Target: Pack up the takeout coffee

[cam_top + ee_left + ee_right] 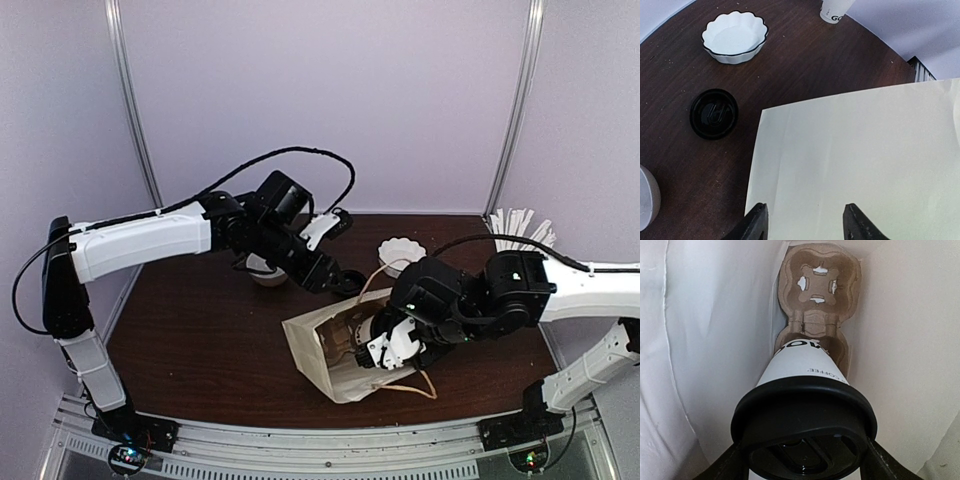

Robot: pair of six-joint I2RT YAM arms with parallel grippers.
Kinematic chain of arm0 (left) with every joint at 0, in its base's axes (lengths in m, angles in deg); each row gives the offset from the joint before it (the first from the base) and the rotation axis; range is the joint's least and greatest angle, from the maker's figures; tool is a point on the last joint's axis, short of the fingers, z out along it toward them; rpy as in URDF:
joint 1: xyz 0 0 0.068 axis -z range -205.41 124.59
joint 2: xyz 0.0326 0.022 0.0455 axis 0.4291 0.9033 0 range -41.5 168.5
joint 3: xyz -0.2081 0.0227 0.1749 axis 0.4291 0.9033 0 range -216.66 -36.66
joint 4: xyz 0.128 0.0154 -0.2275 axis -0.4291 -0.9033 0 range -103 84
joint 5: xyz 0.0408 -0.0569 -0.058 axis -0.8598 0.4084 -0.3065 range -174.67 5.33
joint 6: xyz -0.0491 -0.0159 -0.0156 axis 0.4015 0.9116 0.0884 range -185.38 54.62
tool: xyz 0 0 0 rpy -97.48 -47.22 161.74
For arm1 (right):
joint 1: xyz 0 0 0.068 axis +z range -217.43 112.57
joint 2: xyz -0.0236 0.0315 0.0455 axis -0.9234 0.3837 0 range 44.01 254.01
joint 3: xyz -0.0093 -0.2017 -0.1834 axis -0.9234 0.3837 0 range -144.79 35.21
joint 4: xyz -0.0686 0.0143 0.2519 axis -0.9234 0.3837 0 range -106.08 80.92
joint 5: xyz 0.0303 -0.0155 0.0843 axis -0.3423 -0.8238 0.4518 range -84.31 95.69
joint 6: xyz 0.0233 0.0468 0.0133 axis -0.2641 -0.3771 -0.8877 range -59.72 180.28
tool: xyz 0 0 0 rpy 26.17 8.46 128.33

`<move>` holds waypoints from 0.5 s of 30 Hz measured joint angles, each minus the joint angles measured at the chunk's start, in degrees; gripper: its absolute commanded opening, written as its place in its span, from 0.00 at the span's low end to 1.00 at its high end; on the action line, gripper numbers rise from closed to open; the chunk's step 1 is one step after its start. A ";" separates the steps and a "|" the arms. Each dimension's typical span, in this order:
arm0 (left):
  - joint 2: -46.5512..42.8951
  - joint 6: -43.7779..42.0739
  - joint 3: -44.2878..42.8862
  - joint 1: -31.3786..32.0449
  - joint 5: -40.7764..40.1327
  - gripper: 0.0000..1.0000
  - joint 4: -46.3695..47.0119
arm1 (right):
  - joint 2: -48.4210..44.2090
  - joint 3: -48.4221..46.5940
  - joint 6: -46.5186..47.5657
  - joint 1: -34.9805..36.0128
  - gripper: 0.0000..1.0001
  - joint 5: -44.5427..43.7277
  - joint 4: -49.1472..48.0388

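Observation:
The takeout coffee cup point(807, 367), white with dark letters and a black lid point(802, 415), is deep inside the white paper bag point(325, 365), which stands upright with its mouth up. My right gripper point(802, 467) is shut on the cup at its lid, one finger on each side. The cup's base rests at the near socket of a brown cardboard carrier point(817, 285) at the bag's bottom. My right gripper point(388, 345) reaches into the bag's mouth. My left gripper point(807, 225) is open and empty above the bag's side point(855, 160).
A loose black lid point(714, 114) lies on the dark table behind the bag. A scalloped white bowl point(735, 36) stands beyond it, also in the top view point(400, 250). A cup of white sticks point(520, 228) is at the back right. Another white vessel point(265, 272) sits under my left arm.

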 measured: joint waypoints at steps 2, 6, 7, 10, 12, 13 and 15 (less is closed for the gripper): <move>0.02 -0.26 -0.79 -0.02 -0.50 0.54 -0.81 | -0.68 0.98 0.04 0.04 0.67 0.17 0.22; 0.02 -0.50 -2.29 -0.02 -1.68 0.54 -1.38 | -1.36 3.74 0.22 0.09 0.67 -1.11 -1.18; 0.09 -0.52 -2.45 -0.02 -1.75 0.54 -1.40 | -1.33 4.48 0.28 0.13 0.67 -1.66 -1.77; 0.50 -0.52 -2.58 -0.02 -2.14 0.54 -1.44 | -1.22 6.38 0.50 0.17 0.67 -3.78 -3.67; 0.96 -0.52 -2.58 -0.02 -2.45 0.54 -1.44 | -1.03 6.64 0.70 0.20 0.67 -4.87 -4.83; 1.16 -0.52 -2.58 -0.02 -2.54 0.54 -1.46 | -0.96 6.64 0.74 0.20 0.67 -5.31 -5.49; 1.38 -0.52 -2.58 -0.02 -2.67 0.54 -1.49 | -0.85 6.62 1.05 0.20 0.67 -6.12 -6.84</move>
